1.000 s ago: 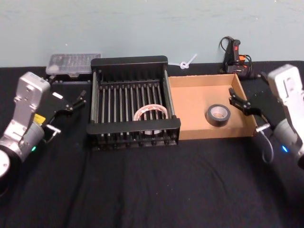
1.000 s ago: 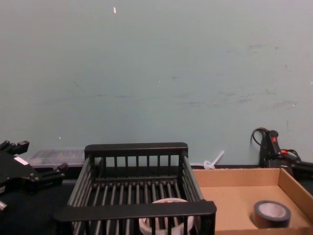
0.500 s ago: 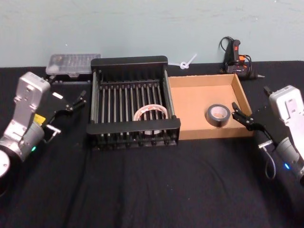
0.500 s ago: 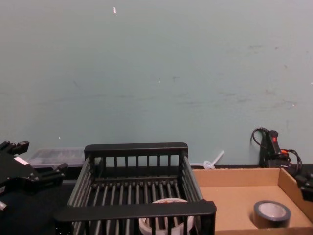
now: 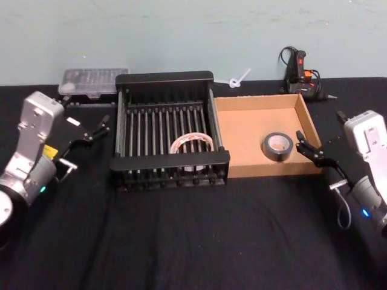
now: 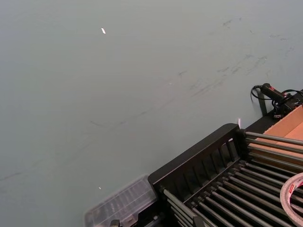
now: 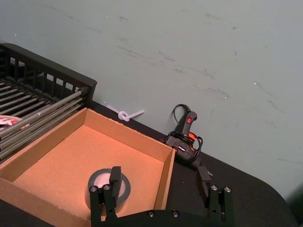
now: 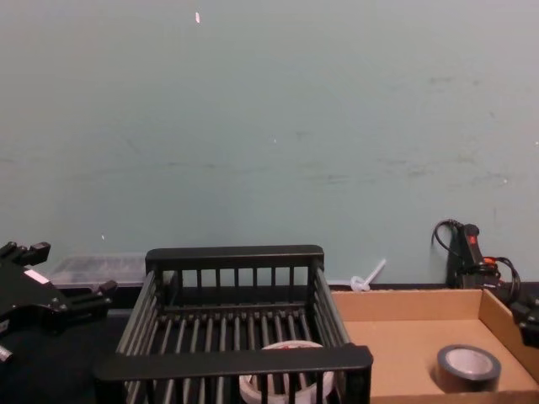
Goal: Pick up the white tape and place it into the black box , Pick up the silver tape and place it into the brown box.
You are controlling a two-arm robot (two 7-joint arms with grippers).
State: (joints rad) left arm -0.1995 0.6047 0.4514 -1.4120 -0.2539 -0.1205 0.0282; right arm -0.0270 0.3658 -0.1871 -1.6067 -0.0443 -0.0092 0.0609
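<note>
The black slatted plastic crate [image 5: 171, 130] is holding the white ring-shaped tape roll [image 5: 191, 145] flat near its front wall, and the shallow brown cardboard box [image 5: 242, 130] beside it is holding the grey-silver duct tape roll [image 5: 277, 146] flat, hollow centre up. The right claw [image 5: 309, 146], released and empty, is hovering over the box's right wall, just beside the silver roll. The left claw [image 5: 91, 133], released, is idling left of the crate.

White tape [image 8: 285, 380] lies inside the black slatted crate [image 8: 234, 360]; silver tape [image 8: 468, 367] rests in the adjoining brown cardboard box [image 8: 409, 305].
</note>
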